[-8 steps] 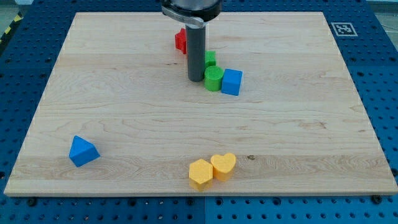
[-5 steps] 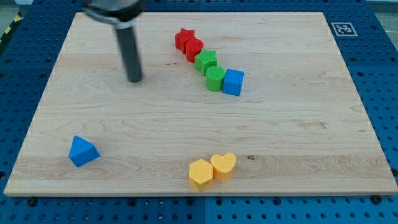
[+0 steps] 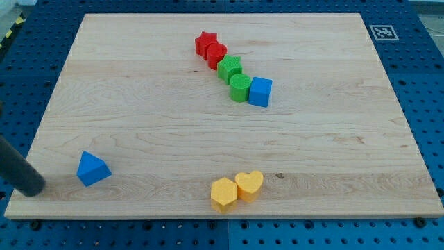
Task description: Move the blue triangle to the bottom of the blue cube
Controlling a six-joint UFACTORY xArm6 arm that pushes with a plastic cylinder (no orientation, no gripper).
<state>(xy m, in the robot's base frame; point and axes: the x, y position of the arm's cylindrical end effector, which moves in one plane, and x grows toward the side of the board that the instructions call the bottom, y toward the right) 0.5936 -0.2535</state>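
The blue triangle [image 3: 92, 169] lies near the board's bottom left corner. The blue cube [image 3: 259, 92] sits above the board's middle, touching the right side of a green cylinder [image 3: 239, 88]. My tip [image 3: 32, 188] is at the view's far left, just left of and slightly below the blue triangle, with a gap between them. The rod runs off the left edge of the view.
A diagonal row runs up-left from the blue cube: green cylinder, green star [image 3: 229, 69], red block [image 3: 216, 54], red star [image 3: 205, 44]. Two yellow blocks, a hexagon [image 3: 223, 194] and a heart [image 3: 249, 185], touch near the bottom edge. The wooden board [image 3: 139, 125] rests on a blue perforated table.
My tip has swept from beside the green blocks, across the upper left, down to the bottom left next to the blue triangle. No block has moved.
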